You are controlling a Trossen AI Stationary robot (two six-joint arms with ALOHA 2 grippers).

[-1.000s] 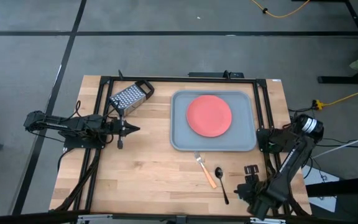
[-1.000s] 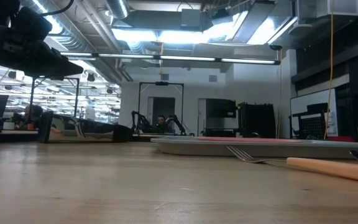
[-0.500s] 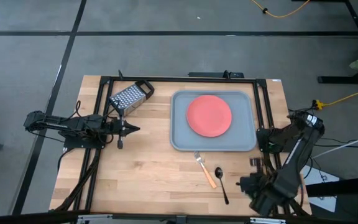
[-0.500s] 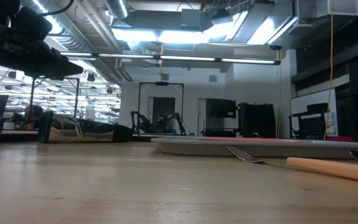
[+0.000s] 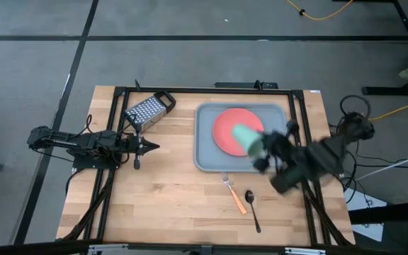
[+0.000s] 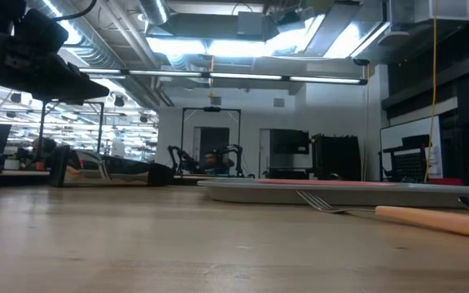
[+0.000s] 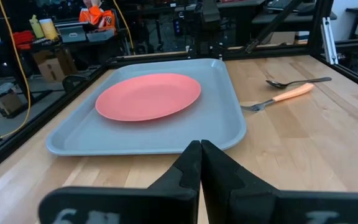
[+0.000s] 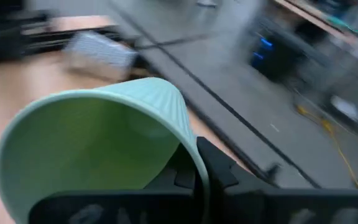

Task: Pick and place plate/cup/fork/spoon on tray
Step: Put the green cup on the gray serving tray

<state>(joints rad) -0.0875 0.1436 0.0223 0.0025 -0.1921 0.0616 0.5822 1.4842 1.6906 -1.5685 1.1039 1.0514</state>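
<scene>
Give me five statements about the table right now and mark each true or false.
1. The plate lies on the tray. True.
2. The right gripper is empty. False: it is shut on the green cup, carried above the tray.
3. The fork and spoon lie on the tray. False: both lie on the wood, on the near side of the tray.
4. The left gripper is shut and holds nothing. True.
5. The grater stands on the plate. False: it lies on the table left of the tray, near the left arm.
</scene>
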